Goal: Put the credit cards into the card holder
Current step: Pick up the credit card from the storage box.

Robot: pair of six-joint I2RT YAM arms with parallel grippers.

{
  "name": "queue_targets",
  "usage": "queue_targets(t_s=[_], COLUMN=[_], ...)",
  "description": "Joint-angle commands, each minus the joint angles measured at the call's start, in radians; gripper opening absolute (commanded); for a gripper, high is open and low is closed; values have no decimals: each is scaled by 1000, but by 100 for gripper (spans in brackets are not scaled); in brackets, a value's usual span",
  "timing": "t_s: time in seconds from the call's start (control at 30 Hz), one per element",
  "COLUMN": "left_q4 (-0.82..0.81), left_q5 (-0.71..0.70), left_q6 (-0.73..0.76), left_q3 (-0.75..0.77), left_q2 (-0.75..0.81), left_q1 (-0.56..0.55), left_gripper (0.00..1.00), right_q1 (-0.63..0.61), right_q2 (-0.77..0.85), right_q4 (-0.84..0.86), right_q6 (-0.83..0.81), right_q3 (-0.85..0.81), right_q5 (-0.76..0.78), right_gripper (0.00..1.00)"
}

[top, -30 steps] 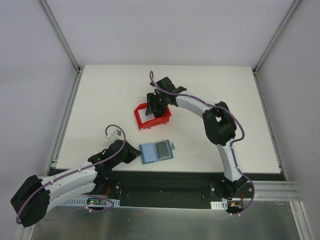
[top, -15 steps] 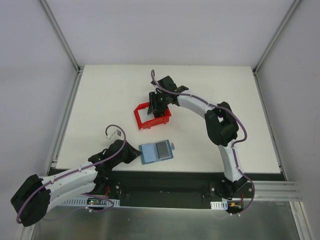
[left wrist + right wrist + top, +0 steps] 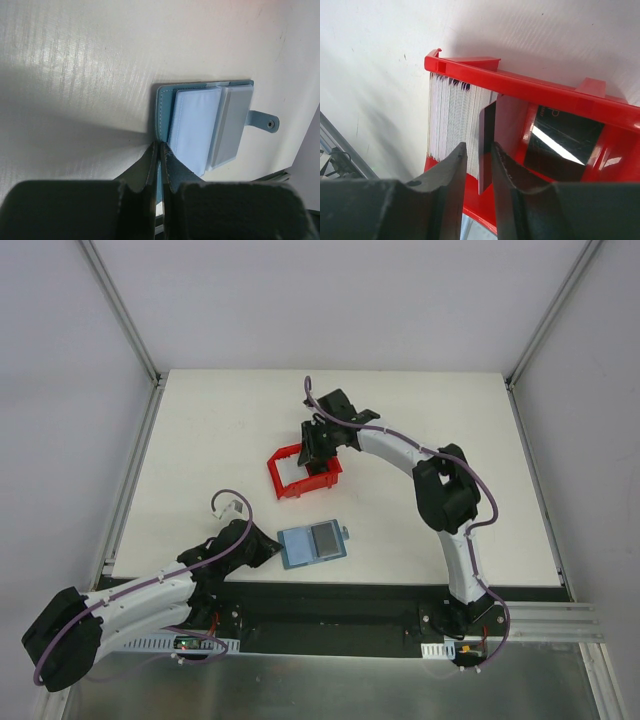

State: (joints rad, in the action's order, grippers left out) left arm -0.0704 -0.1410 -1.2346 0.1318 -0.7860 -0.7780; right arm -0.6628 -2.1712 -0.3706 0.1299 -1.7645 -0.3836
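The teal card holder [image 3: 303, 546] lies open near the table's front edge, with a grey card [image 3: 326, 538] on its right half. In the left wrist view the card holder [image 3: 197, 122] shows pale blue pockets and a snap tab [image 3: 265, 121]. My left gripper [image 3: 272, 551] [image 3: 160, 146] is shut on the holder's left edge. My right gripper [image 3: 318, 445] [image 3: 479, 146] reaches into the red bin [image 3: 520, 85]. Its jaws stand narrowly apart around an upright dark card [image 3: 487, 135]. A stack of white cards [image 3: 451, 120] stands to the left of that card.
The red bin [image 3: 285, 465] sits mid-table, beyond the holder. Another glossy dark card [image 3: 565, 140] lies in the bin's right part. Metal frame rails [image 3: 130, 480] run along the table's sides.
My right gripper has shifted slightly up and to the right over the red bin. My left gripper and the card holder have not moved.
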Motion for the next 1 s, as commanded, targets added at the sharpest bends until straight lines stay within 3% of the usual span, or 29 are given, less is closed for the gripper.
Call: queue_targets(t_s=[0.0,0.2,0.47,0.7,0.97], left_q4=[-12,-19,-25,-29,-29], left_q5=[-3,0,3,7,11], left_q6=[11,12,14,17,17], left_q3=[22,22,19,19,15], left_q2=[-15,-19,-24,-29,-29], left_q1=[5,5,5,6,5], left_gripper=[0,0,0,0,0], right_q1=[6,11,28,40,42], right_q2=[77,76,90,113,137], right_q4=[15,12,13,1,-19], right_q6=[4,2,4,-10,-36], right_q3=[0,0,0,5,11], right_q5=[-31,-26,-25,31,117], right_gripper=[27,13,11,0,0])
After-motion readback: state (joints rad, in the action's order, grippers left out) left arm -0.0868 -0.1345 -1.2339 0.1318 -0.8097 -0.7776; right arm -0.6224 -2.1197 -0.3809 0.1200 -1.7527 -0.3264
